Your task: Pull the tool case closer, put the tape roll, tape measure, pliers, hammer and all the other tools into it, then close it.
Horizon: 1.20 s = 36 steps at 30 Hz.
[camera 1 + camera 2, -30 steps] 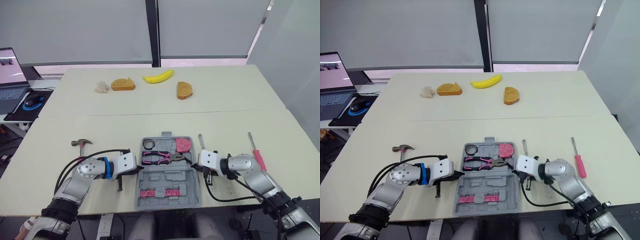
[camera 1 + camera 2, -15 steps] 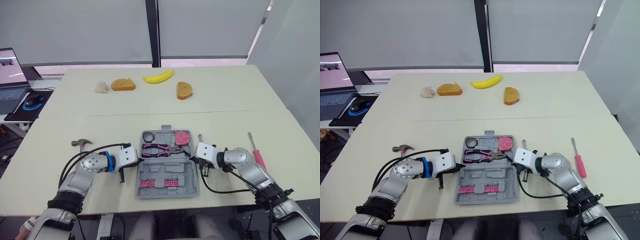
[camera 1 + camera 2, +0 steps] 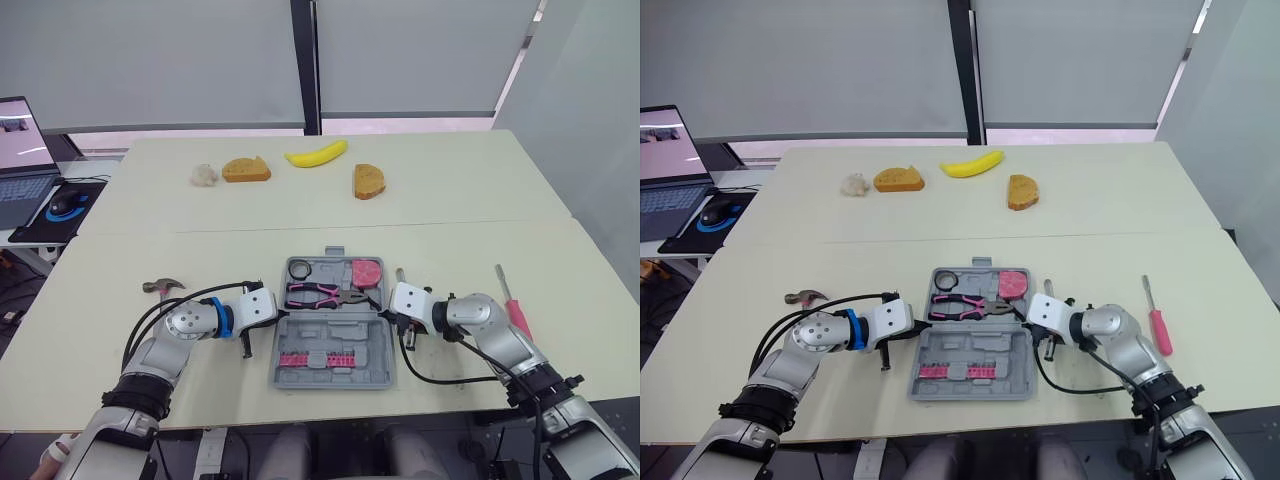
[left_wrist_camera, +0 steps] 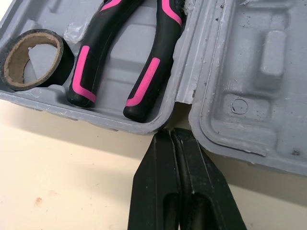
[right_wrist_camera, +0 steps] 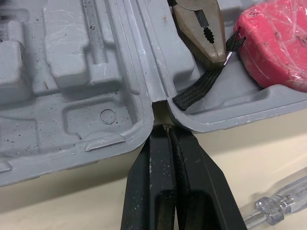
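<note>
Fingers [image 4: 158, 182] of my left gripper [image 4: 171, 134], matte black and wedge-shaped, are pressed together with no gap in my left wrist view. Their tips sit at the hinge notch of the tool case [image 4: 249, 96], a grey moulded plastic shell with scuffed, speckled hollows. In its tray half lie the tape roll [image 4: 62, 67], a black ring with a brown cardboard core, and the pliers [image 4: 93, 62], whose black handles carry pink stripes.

From my right wrist, my right gripper [image 5: 168, 129] likewise has its fingers [image 5: 153, 182] closed flat against each other, tips at the case's opposite hinge notch. Inside the case are the pliers' metal nose, a black woven strap and the tape measure [image 5: 278, 43], rounded, pink-red and glossy. Just outside lies a clear-handled screwdriver [image 5: 273, 206].

From my head, the case lies open and flat on the cream table [image 3: 300, 215]. The hammer [image 3: 162, 286] lies left of the case, and a pink-handled screwdriver [image 3: 515, 312] lies well to its right.
</note>
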Available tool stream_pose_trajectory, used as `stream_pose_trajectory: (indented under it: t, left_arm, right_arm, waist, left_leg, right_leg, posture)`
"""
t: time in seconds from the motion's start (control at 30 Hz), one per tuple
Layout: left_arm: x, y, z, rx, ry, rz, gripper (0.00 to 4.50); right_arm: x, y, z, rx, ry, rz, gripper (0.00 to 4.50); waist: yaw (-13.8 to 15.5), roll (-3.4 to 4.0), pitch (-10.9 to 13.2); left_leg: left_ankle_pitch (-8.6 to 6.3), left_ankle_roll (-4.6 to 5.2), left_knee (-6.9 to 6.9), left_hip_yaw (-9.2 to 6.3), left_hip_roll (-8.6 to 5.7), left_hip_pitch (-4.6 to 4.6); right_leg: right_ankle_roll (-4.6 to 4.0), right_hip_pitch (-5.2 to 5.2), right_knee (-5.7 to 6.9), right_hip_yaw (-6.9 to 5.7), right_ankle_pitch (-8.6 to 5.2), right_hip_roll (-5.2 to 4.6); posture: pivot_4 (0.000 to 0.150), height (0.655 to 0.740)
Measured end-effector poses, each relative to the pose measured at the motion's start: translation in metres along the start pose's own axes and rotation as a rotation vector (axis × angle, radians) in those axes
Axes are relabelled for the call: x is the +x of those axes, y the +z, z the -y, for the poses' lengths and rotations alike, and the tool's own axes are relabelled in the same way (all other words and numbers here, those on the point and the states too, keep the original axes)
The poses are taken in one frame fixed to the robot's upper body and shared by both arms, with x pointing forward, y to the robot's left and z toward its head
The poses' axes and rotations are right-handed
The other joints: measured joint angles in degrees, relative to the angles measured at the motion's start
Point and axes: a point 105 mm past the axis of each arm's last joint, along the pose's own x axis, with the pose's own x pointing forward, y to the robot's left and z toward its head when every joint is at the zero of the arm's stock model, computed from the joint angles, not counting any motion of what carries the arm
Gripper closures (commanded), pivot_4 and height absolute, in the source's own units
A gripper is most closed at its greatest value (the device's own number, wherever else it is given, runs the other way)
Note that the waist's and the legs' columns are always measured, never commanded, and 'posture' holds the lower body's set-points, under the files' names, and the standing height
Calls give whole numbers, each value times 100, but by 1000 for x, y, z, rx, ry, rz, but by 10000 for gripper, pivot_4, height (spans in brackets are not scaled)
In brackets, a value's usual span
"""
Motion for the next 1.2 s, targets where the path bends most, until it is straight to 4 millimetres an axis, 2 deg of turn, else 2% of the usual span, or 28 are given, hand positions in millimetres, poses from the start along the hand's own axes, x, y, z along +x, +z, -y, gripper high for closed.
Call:
stream_pose_trajectory:
  t: [0.4, 0.73, 1.2]
  left_arm:
    - [-5, -1, 9, -6, -6, -4, 44626]
    - [-6, -1, 8, -7, -5, -9, 44626]
    - [-2, 0, 3, 22, -15, 5, 44626]
  right_arm:
    - [1, 1, -1, -4, 5, 3, 45000]
    - [0, 1, 0, 6, 6, -9, 45000]
    - [-11, -6, 5, 24, 0, -55, 45000]
  waist:
    - [-4, 2, -1]
    - [-4, 2, -1]
    - [52, 4, -2]
  left_leg:
    - [0, 1, -2, 0, 0, 0]
    - [0, 1, -2, 0, -1, 0]
    - [0, 1, 0, 0, -7, -2]
  right_leg:
    - [0, -3, -1, 2, 0, 0]
    - [0, -2, -2, 1, 0, 0]
    - [0, 1, -6, -1, 0, -5]
  posture:
    - [1500, 7400]
    - [1500, 7400]
    - [1500, 7400]
